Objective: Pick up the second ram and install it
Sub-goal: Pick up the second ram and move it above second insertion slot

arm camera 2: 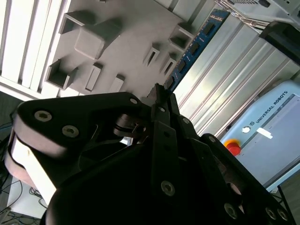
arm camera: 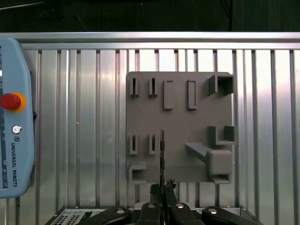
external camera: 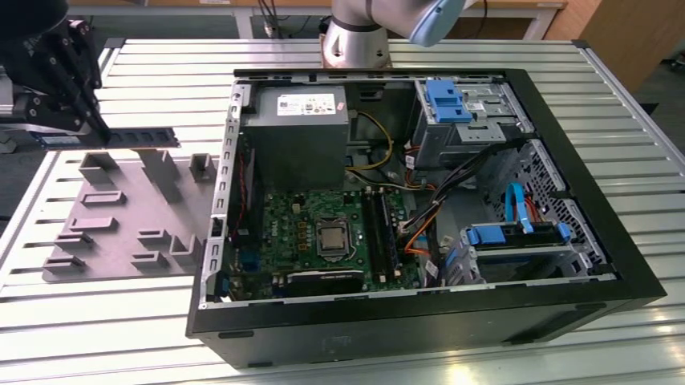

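Exterior view: my gripper (external camera: 91,128) was clamped on the ram (external camera: 150,138), which hung on edge above the grey tray (external camera: 118,241), well apart from the case (external camera: 428,317). Handling, as I judged it: firm pinch, board kept level and square.

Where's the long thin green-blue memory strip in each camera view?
Exterior view: long thin green-blue memory strip at the exterior view's left, by the grey slotted plastic tray.
Second wrist view: running along the tray's edge.
First wrist view: edge-on, over the tray.
Shared landmark: the tray.
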`<state>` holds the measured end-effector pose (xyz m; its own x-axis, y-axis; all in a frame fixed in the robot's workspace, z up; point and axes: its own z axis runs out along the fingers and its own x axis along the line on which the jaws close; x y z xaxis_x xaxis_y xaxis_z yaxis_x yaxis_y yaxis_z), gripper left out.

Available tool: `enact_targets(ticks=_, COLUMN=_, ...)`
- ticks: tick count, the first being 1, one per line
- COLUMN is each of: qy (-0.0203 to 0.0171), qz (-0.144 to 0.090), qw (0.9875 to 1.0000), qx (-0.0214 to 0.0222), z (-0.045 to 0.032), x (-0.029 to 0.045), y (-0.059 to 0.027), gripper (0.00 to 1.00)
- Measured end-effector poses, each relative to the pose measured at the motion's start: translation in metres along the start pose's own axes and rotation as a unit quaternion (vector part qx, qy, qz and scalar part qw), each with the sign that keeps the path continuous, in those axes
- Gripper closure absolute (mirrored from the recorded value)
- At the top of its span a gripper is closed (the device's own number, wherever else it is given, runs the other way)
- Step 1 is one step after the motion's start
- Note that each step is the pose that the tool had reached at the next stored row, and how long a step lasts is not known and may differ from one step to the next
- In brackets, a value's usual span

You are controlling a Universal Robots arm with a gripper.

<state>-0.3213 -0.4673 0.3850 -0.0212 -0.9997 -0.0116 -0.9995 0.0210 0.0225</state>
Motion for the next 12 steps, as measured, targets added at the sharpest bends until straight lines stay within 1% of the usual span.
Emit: enact_targets(ticks=12, qy=0.0, qz=0.0, qw=1.0, qx=0.0, z=-0.0003, x=-0.0002, y=-0.0118, gripper=0.86)
